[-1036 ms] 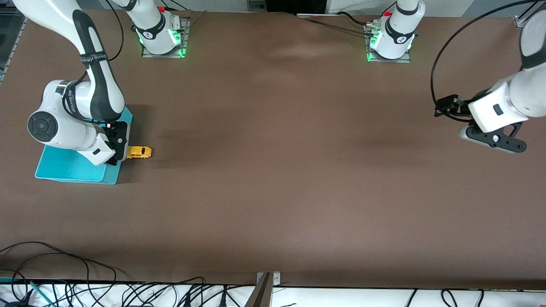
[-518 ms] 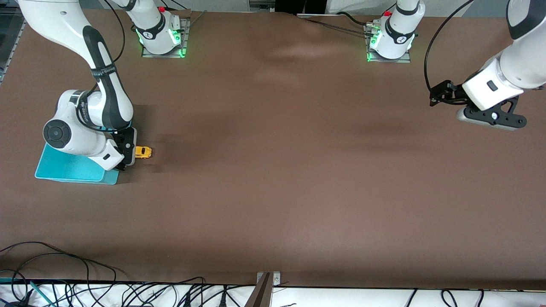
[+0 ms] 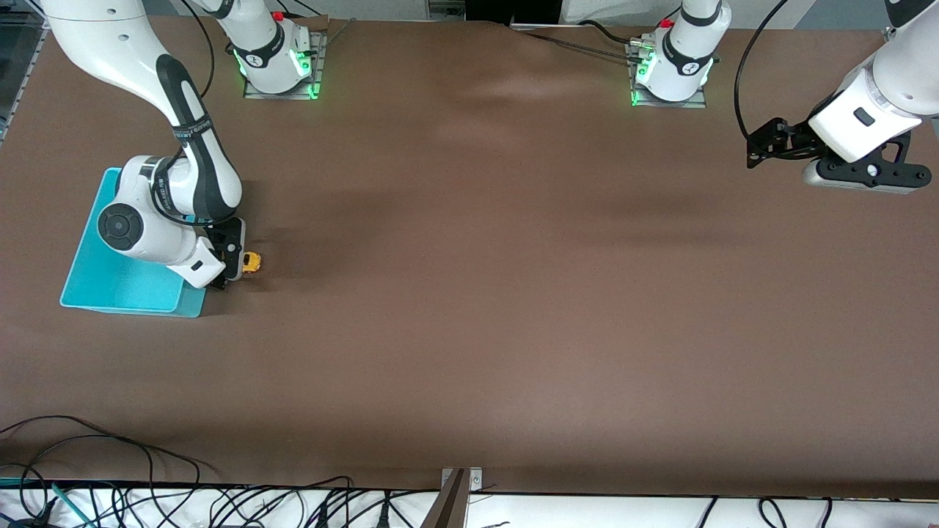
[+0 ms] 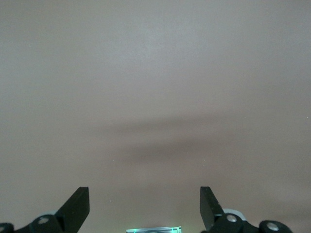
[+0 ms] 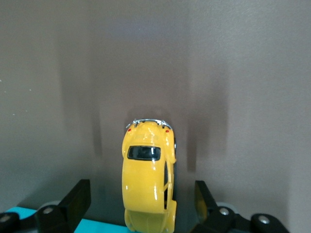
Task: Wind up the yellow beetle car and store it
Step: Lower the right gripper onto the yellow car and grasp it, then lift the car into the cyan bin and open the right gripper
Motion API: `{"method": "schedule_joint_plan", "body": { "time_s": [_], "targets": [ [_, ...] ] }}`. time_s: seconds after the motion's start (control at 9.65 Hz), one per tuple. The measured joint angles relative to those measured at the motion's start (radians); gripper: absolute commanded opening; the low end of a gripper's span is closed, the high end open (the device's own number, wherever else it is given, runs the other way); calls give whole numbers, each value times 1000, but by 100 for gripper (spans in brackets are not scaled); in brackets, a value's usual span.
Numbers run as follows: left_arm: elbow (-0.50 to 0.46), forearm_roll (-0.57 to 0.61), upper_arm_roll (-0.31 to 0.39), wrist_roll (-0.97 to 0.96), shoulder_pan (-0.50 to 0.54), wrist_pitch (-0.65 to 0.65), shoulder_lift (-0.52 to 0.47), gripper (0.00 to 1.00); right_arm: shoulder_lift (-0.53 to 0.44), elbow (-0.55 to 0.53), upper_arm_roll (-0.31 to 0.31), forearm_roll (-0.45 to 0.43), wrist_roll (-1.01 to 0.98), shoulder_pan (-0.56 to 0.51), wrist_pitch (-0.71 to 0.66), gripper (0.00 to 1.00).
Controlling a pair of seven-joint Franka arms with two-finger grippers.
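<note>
The yellow beetle car stands on the brown table beside the turquoise bin, on the bin's side toward the left arm's end. In the right wrist view the car lies between the two black fingers with gaps on both sides. My right gripper is open over the car's bin-side end and hides most of it in the front view. My left gripper is open and empty, up in the air over bare table at the left arm's end.
The turquoise bin stands near the right arm's end, partly covered by the right arm. A corner of it shows in the right wrist view. Cables lie along the table edge nearest the front camera.
My right gripper has moved off the bin toward the car and now covers most of it. My left arm has risen and drawn back toward its base.
</note>
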Motion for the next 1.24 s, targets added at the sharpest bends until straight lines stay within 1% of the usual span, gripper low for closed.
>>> {"method": "schedule_joint_plan", "body": {
  "time_s": [0.1,0.21,0.52,0.73,0.83,0.93,1.14,1.24],
  "targets": [
    [0,0,1,-6,-15,0,-1,100,0,-5,0,0,-6,0,11,19],
    [0,0,1,-13,-27,0,-1,100,0,-8,0,0,-19,-1,22,0],
    [5,0,2,-16,-40,0,-1,100,-6,-8,-1,0,-36,-1,32,0],
    [7,-2,9,-19,-39,0,-1,100,-41,0,4,2,-23,1,19,0],
    [7,-5,15,-19,-38,0,-1,100,-78,16,6,3,11,2,-25,0],
    [8,-10,17,-19,-37,0,-1,100,-116,49,8,3,46,2,-104,0],
    [12,-22,18,-22,-33,1,-1,100,-165,160,7,3,78,3,-311,0],
    [14,-26,19,-22,-28,1,-1,100,-177,209,-5,3,82,3,-393,0]
  ]
}}
